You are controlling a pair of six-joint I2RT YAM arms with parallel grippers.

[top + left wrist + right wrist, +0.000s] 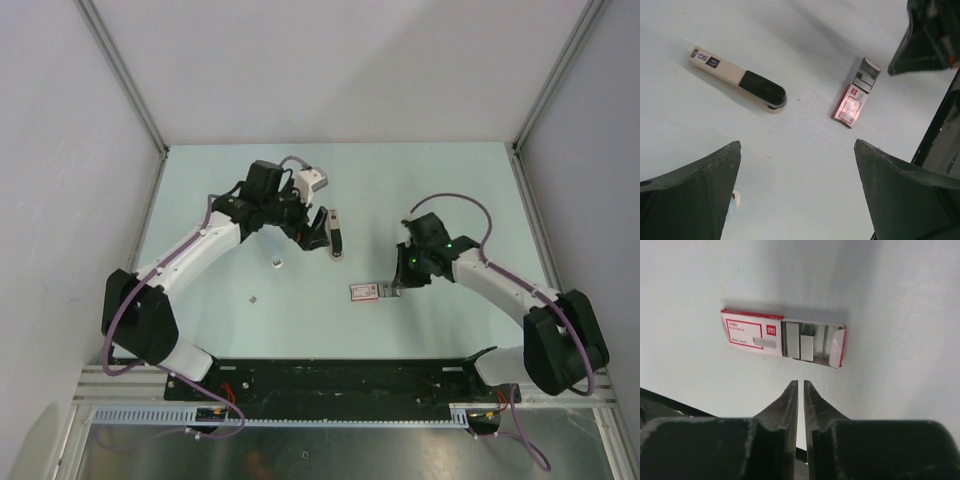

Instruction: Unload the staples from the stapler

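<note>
1. Two arms reach out from their bases at the near edge of the bench (450, 170); neither gripper holds anything.
2. Right gripper (800, 382): jaws almost together with only a thin slit between them, empty. It hangs just above the open tray end of the staple box (782, 338), not touching it.
3. Staple box: red-and-white sleeve lying flat, with its tray slid partly out. Grey staple strips (800, 342) lie in the exposed tray.
4. Left of the box, two small loose pieces lie on the bench: a white piece (277, 264) and a smaller grey piece (253, 298). What they are is too small to tell.
5. Stapler (737, 80): farther out, near mid-bench, flat on its base, top arm down on the base. It lies well apart from the box.
6. Left gripper (797, 145): jaws spread wide, empty, poised above the bench just beside the stapler.
7. Progress, as a judgement: the closed stapler and the strips in the tray suggest the unloading is at or near its end. Whether any staples remain inside the stapler cannot be seen.
</note>
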